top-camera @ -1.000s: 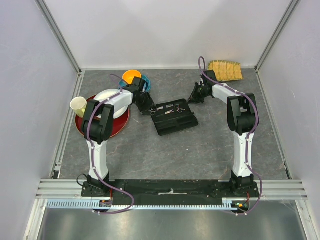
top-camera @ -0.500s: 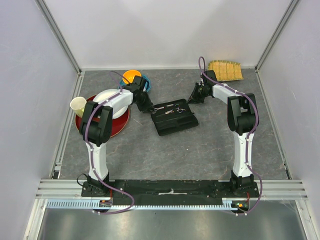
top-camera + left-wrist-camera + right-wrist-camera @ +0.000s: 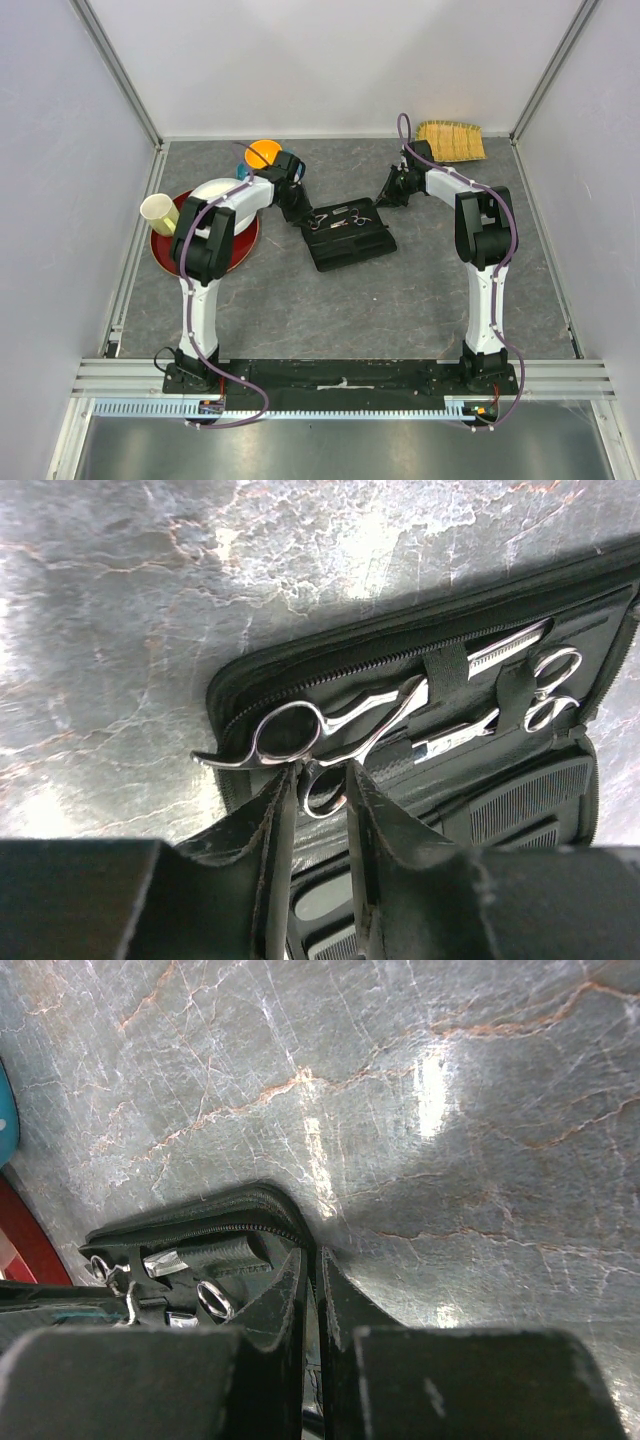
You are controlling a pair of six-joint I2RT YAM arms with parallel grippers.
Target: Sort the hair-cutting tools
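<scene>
An open black zip case (image 3: 352, 250) lies mid-table. In the left wrist view two silver scissors sit strapped in its upper half: a larger pair (image 3: 335, 720) and a smaller pair (image 3: 490, 725). Black comb teeth (image 3: 525, 805) show in the lower half. My left gripper (image 3: 322, 772) is at the case's left end, its fingers partly open astride the lower finger ring of the larger scissors. My right gripper (image 3: 312, 1255) is shut on the case's right edge (image 3: 200, 1225). In the top view the left gripper (image 3: 303, 213) and the right gripper (image 3: 383, 197) flank the case.
A red tray (image 3: 162, 250) with a white plate (image 3: 212, 190) and a beige cup (image 3: 157, 212) stands at the left. An orange bowl (image 3: 262, 153) and a blue bowl (image 3: 294, 162) sit behind the left arm. A straw mat (image 3: 450, 140) lies at the back right.
My left wrist has shifted a little right and back, onto the case's left end and the scissors' handle. The right arm and the case have stayed put.
</scene>
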